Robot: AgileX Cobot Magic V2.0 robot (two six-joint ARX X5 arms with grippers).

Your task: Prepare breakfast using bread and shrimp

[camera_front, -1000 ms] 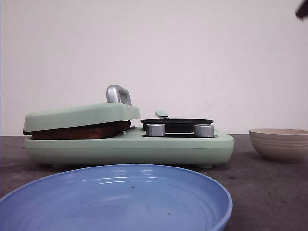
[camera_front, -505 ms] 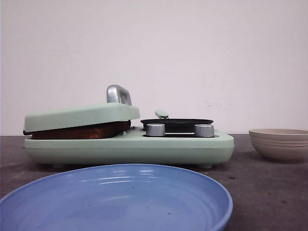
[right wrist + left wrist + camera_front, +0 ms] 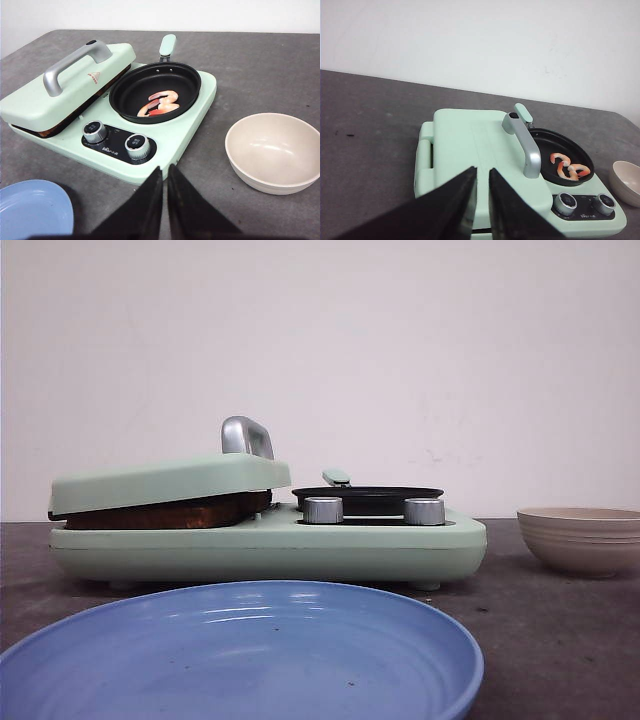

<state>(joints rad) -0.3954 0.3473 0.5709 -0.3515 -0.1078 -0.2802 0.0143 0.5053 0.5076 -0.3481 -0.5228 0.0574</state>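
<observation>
The bread (image 3: pixel 170 512) shows only as a toasted brown edge under the nearly closed lid (image 3: pixel 170 480) of the mint-green breakfast maker (image 3: pixel 270 545). Its edge also shows in the right wrist view (image 3: pixel 52 131). Three orange-pink shrimp (image 3: pixel 160 103) lie in the black pan (image 3: pixel 155 90) on the maker's right side, and they also show in the left wrist view (image 3: pixel 570 168). My left gripper (image 3: pixel 482 172) is shut and empty, raised above the lid (image 3: pixel 475 150). My right gripper (image 3: pixel 164 172) is shut and empty, above the table in front of the maker's knobs (image 3: pixel 136 143). Neither gripper shows in the front view.
A blue plate (image 3: pixel 240 655) lies at the table's near edge, in front of the maker, and also shows in the right wrist view (image 3: pixel 30 210). An empty beige bowl (image 3: pixel 585 538) stands right of the maker, also in the right wrist view (image 3: pixel 272 150). The lid carries a silver handle (image 3: pixel 245 435).
A dark piece of the right arm at the front view's top right corner has left the view. Nothing on the table has moved.
</observation>
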